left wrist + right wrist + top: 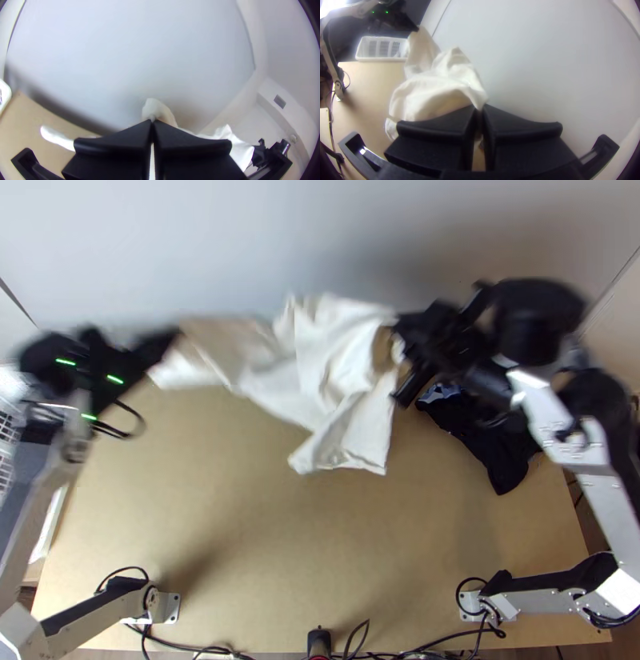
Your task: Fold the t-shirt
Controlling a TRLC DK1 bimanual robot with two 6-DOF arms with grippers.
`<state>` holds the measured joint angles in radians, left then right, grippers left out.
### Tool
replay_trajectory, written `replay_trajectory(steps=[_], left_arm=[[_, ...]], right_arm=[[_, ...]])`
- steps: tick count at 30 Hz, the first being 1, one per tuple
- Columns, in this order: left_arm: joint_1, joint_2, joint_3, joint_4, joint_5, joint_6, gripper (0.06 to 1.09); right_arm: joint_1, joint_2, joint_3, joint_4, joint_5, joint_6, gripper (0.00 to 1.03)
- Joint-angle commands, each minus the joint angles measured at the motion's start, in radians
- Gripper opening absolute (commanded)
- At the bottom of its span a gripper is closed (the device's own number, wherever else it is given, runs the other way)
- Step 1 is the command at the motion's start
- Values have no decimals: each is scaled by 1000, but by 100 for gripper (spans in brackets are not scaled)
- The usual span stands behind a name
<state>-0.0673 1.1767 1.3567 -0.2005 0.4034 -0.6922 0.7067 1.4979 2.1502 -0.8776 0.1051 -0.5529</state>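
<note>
You have the white t-shirt point(336, 372) hanging, creased and uneven, across the far side of the table point(264, 540). Your left gripper point(166, 346) pinches its left end; your right gripper point(398, 330) pinches its right. Dark cloth point(502, 466) lies right.

Two arms point(596, 480). Two grippers, i.e. left gripper point(171, 337), right gripper point(399, 335). One white shirt point(344, 376), one black cloth point(490, 448). One table point(264, 524), one basket point(381, 59). Three green lights point(114, 379) (tiny ones, upper left of the top view).
</note>
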Motion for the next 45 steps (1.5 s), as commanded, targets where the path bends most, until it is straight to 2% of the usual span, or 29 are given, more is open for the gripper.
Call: replay_trajectory(steps=[1,4,7,11,15,17,22,25,32,38,42,45], left_arm=[[235,-34,260,-30,5,-59,9],[297,-52,260,-48,8,-78,9],[300,-94,260,-77,8,-81,9],[296,-147,232,-103,9,-84,9],[291,-195,205,-135,11,-84,9],[288,-218,206,-143,14,-84,9],[294,-233,193,-180,22,-84,9],[293,-253,193,-195,32,-84,9],[270,-295,196,-257,92,-86,9],[265,-325,283,-257,206,-125,9],[265,-382,291,-169,256,-171,9],[262,-428,292,-166,313,-216,9]], right_arm=[[-90,-1,191,-61,34,-19,2],[-165,-33,149,-81,41,41,3],[-171,-62,139,-138,36,79,2],[-46,-123,99,-169,28,19,3],[-21,-137,114,-225,-51,18,2],[10,-153,122,-253,-88,-12,3],[7,-153,82,-281,-99,-44,2],[17,-165,91,-325,-168,-78,3],[80,-186,117,-508,-369,-148,3],[158,-228,143,-523,-409,-150,3],[194,-255,117,-538,-450,-151,3],[197,-283,77,-551,-472,-150,3]])
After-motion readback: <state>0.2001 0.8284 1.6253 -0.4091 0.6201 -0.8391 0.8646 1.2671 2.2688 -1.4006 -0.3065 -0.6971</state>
